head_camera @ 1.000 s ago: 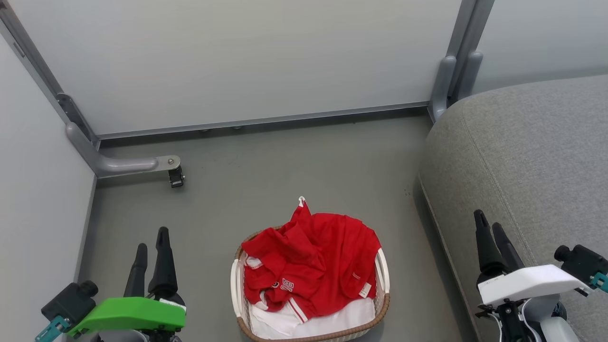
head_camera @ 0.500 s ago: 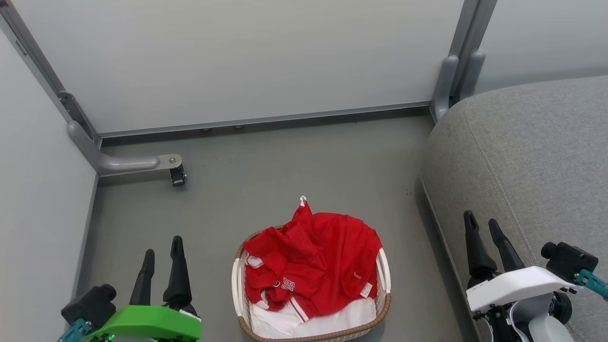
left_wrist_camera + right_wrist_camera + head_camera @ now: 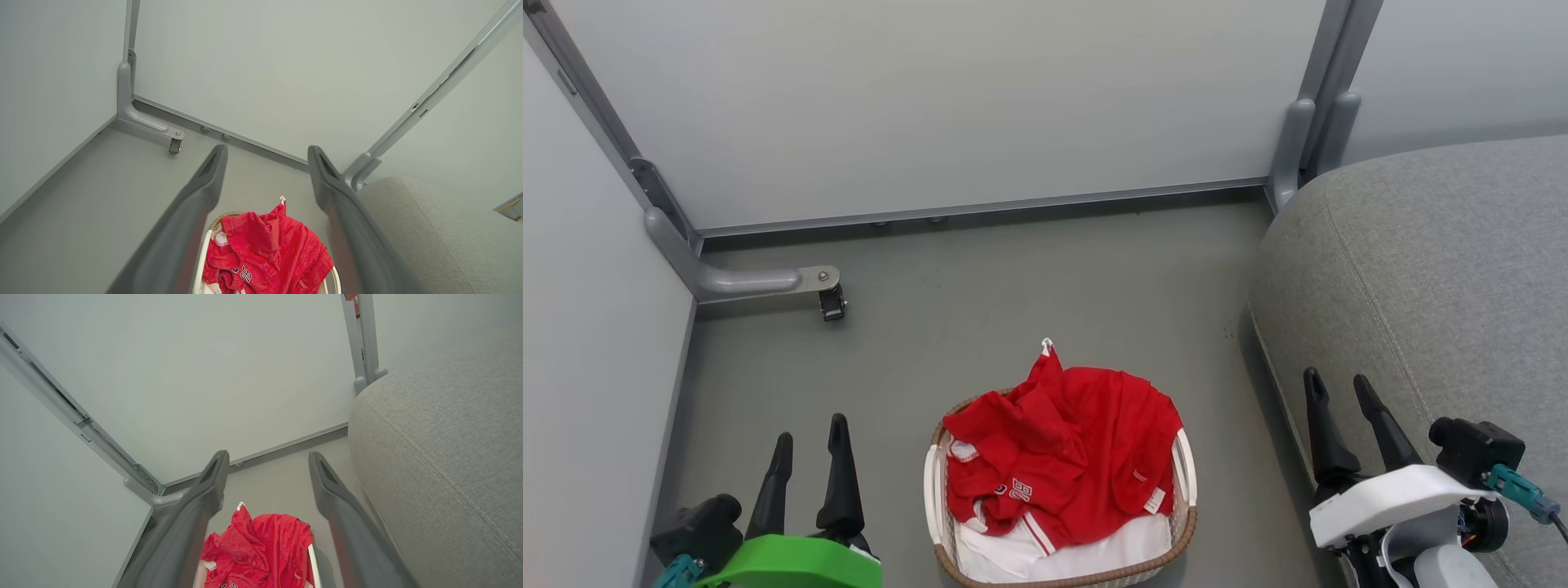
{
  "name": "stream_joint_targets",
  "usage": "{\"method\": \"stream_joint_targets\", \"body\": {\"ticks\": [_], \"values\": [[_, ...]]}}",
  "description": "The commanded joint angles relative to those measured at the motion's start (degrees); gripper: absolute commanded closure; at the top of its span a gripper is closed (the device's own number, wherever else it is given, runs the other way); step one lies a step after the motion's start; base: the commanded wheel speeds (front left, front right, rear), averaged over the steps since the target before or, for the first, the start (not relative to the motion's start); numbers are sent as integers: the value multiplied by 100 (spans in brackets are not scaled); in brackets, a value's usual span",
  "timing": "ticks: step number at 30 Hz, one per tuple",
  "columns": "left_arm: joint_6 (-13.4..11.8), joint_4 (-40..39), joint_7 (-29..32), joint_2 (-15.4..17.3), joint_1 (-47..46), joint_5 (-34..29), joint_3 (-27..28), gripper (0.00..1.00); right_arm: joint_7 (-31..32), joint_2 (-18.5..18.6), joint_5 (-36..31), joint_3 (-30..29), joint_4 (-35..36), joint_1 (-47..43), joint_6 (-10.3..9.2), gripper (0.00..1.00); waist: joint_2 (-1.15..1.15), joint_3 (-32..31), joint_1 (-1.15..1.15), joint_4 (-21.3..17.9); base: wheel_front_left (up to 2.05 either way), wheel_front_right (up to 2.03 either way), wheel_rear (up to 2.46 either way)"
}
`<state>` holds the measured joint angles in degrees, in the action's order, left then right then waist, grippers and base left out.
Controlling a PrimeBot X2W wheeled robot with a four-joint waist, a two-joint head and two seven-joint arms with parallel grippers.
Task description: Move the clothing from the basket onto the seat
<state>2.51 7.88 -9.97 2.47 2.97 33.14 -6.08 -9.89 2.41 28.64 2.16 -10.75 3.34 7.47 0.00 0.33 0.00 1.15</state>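
Above the floor [image 3: 1013, 286], hovering with left pincer [image 3: 810, 433] and right pincer [image 3: 1337, 380] both spread, pinching nothing. Flanking the basket [image 3: 1186, 523] and the clothing [image 3: 1062, 441] heaped inside it, lying inward of each pincer, marginally nearer the left. Carrying nothing, with the seat [image 3: 1437, 278] beside the right pincer.

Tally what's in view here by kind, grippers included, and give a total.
Red clothing: 1 heap (garments in it can't be told apart)
White sheet: 1
Basket: 1
Seat: 1
Caster wheel: 1
Grippers: 2, the left gripper and the right gripper, both open
Total: 7
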Motion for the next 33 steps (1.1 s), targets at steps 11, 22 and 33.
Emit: {"method": "stream_joint_targets", "body": {"ticks": [11, 22, 33], "values": [[-55, 46, -184, 51, 101, -527, -97, 0, -188, 45, -693, 139, -56, 115, 2, 0, 0, 6, 0, 35, 0, 0, 0], [-107, 98, -309, 54, 152, -955, -195, 0, -316, 52, -1205, 215, -104, 86, 3, 0, 0, 10, 0, 46, 0, 0, 0], [-138, 138, -429, 57, 215, -1345, -261, 0, -437, 58, -1659, 269, -132, 65, 3, 0, 0, 16, 0, 72, 0, 0, 0]]}}
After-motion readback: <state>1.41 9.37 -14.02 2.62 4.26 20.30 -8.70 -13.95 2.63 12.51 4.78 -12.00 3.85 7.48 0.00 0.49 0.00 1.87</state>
